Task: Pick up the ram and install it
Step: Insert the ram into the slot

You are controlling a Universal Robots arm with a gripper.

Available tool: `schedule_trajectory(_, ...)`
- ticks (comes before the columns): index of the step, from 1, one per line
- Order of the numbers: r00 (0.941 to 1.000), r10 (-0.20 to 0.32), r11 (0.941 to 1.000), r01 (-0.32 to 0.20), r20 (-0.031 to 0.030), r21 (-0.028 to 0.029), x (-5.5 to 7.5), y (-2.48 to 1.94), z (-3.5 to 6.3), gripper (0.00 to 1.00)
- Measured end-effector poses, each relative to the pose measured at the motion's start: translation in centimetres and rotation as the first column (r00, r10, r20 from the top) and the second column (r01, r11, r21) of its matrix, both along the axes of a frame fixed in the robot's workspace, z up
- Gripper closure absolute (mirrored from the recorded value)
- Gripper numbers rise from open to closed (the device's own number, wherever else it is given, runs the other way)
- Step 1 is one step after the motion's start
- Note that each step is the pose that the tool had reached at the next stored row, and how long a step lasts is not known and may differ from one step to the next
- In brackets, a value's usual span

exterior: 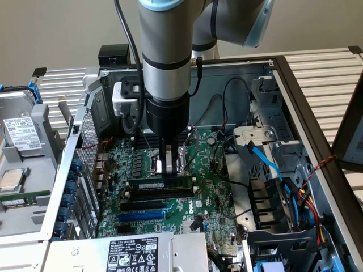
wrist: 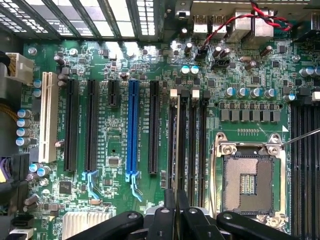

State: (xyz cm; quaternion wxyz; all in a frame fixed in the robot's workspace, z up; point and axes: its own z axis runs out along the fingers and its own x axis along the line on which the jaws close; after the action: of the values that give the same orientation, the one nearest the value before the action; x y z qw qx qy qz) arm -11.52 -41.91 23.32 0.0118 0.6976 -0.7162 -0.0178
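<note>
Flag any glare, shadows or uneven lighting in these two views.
Exterior view: light is strong on the slatted surface, while the motherboard lies shaded inside the computer case, darker under the arm. Wrist view: the vent grille is washed out white, and the CPU socket frame glints.

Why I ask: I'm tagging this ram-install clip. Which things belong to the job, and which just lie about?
Job: long thin green ram stick with white label; robot gripper, shut on that stick; long black plastic memory slots.
Lying about: long blue plastic slot; white plastic slot; empty metal-framed processor socket; grey boxy hard drive; light-blue cable.
</note>
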Motion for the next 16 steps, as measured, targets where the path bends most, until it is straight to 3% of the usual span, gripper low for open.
schedule_trajectory(7, 1.0000, 0.001, 1.0000, -0.001, 0.0005, 0.0001, 0.02, -0.08, -0.03, 0.87)
schedule_trajectory(16, 1.0000, 0.001, 1.0000, -0.001, 0.0053, 0.0001, 0.03, -0.15, -0.13, 0.87)
